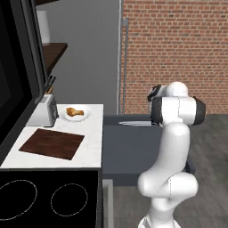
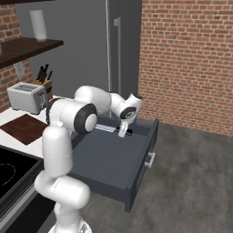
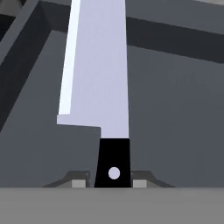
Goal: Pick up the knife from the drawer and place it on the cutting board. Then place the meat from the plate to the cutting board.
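Right base view shows the wide, shallow dark grey drawer point(image 2: 113, 159) pulled open beside the white marble counter point(image 1: 91, 147), where the flat reddish-brown wooden cutting board point(image 1: 52, 143) lies near the silver toaster. Inside the drawer, the end effector point(image 3: 113, 181) straddles the silver-bladed, black-handled knife point(image 3: 98, 83), fingers point(image 3: 78, 182) spread beside its handle; the blade runs straight ahead.

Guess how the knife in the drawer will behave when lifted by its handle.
The knife is probably rigid; its blade looks flat and straight. With the gripper straddling only the handle, the long blade may droop or pivot. The smooth handle could slip. It lies flat in the drawer, so rolling seems unlikely.
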